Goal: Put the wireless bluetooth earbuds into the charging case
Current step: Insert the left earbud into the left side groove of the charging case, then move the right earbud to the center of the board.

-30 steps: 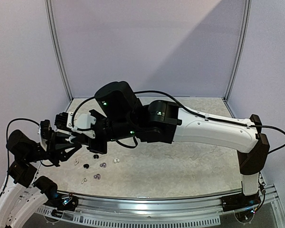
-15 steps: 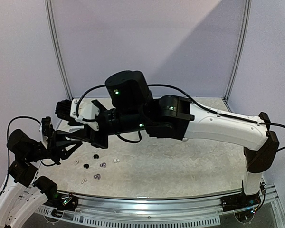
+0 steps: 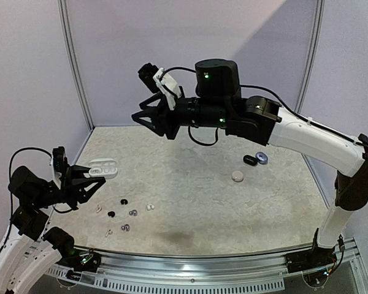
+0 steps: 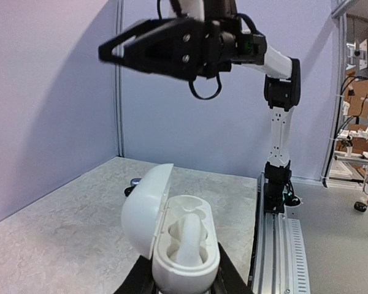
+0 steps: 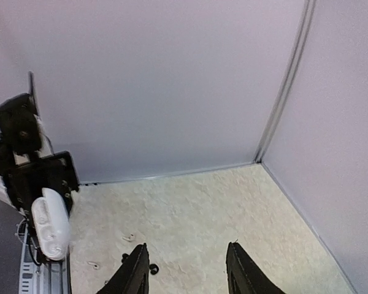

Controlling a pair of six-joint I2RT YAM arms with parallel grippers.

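My left gripper (image 3: pixel 93 179) is shut on a white charging case (image 3: pixel 103 168) and holds it above the table's left side. In the left wrist view the case (image 4: pixel 184 245) has its lid swung open to the left, and a white earbud (image 4: pixel 190 233) sits in its well. My right gripper (image 3: pixel 148 125) hangs high over the back left, open and empty; its fingers (image 5: pixel 135 272) frame bare table. Several loose earbuds, white (image 3: pixel 149 207), black (image 3: pixel 111 214) and grey-lavender (image 3: pixel 134 212), lie on the table below the case.
A black case (image 3: pixel 250 160), a grey-lavender case (image 3: pixel 261 157) and a beige round case (image 3: pixel 237 176) lie at the right. Walls enclose the back and both sides. The metal rail (image 3: pixel 190 260) runs along the near edge.
My right gripper has lifted from the case up toward the back wall, its jaws widening. The left gripper and the case have stayed put, with the case now uncovered.
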